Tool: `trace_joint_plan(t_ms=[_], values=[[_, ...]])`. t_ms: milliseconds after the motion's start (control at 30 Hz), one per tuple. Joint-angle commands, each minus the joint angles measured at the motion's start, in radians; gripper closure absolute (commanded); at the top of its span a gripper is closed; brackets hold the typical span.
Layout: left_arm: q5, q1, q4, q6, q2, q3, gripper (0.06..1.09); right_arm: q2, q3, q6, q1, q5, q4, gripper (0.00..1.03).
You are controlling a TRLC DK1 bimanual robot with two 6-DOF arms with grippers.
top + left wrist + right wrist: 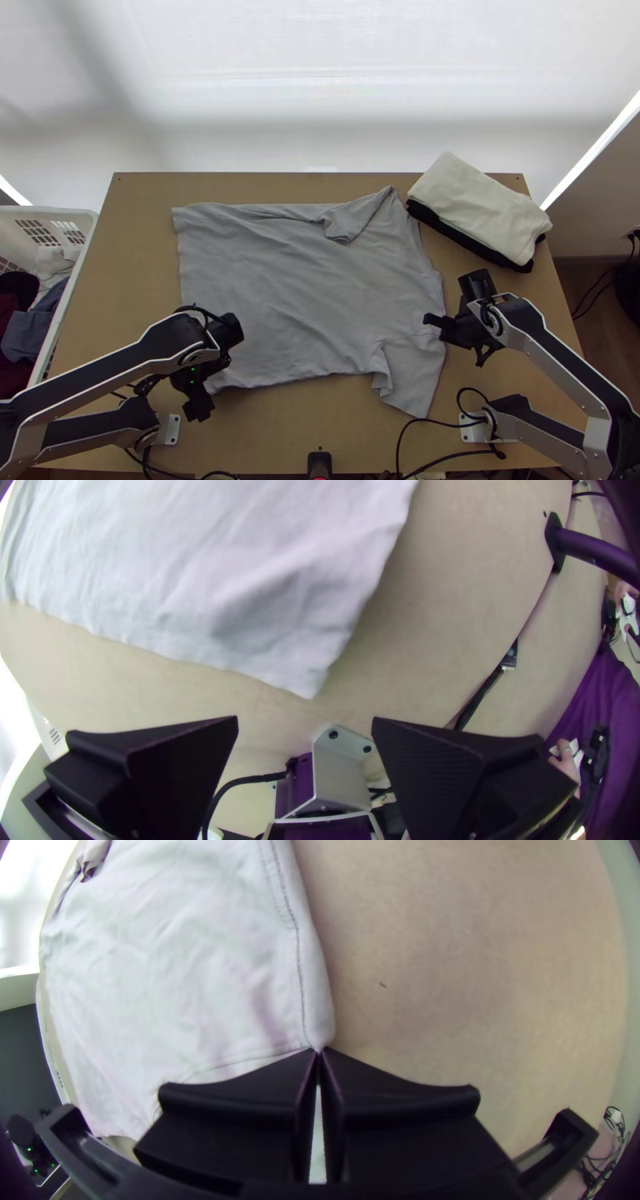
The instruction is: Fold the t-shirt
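Near the far right corner of the surface [120, 280], a cream folded cloth [476, 204] lies on a black folded cloth [472, 242]. Just beside the surface's left edge stands a white basket [72, 212] holding black, white, dark red and grey-blue clothes [28, 336]. Beyond its far edge hangs a bright white blind [320, 96]; to its right is brown floor [568, 296].

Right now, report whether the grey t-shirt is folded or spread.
Spread: the grey t-shirt lies opened out across the table, its near sleeve sticking out past the body, though the far sleeve lies turned in.
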Motion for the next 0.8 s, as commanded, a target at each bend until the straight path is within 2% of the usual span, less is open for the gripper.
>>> trace_joint_plan(t_ms=[0, 600, 767], values=[[0.007, -0.019, 0.026, -0.018, 0.045, -0.042, 0.11, -0.014, 0.015, 0.015, -0.015, -0.003, 0.005, 1.0], [0.005, -0.044, 0.134, -0.053, 0.218, -0.08, 0.11, -0.014, 0.023, -0.002, -0.03, -0.003, 0.005, 1.0], [-0.004, -0.041, 0.152, -0.041, 0.241, -0.083, 0.2, -0.021, 0.014, -0.008, -0.036, -0.003, 0.005, 1.0]])
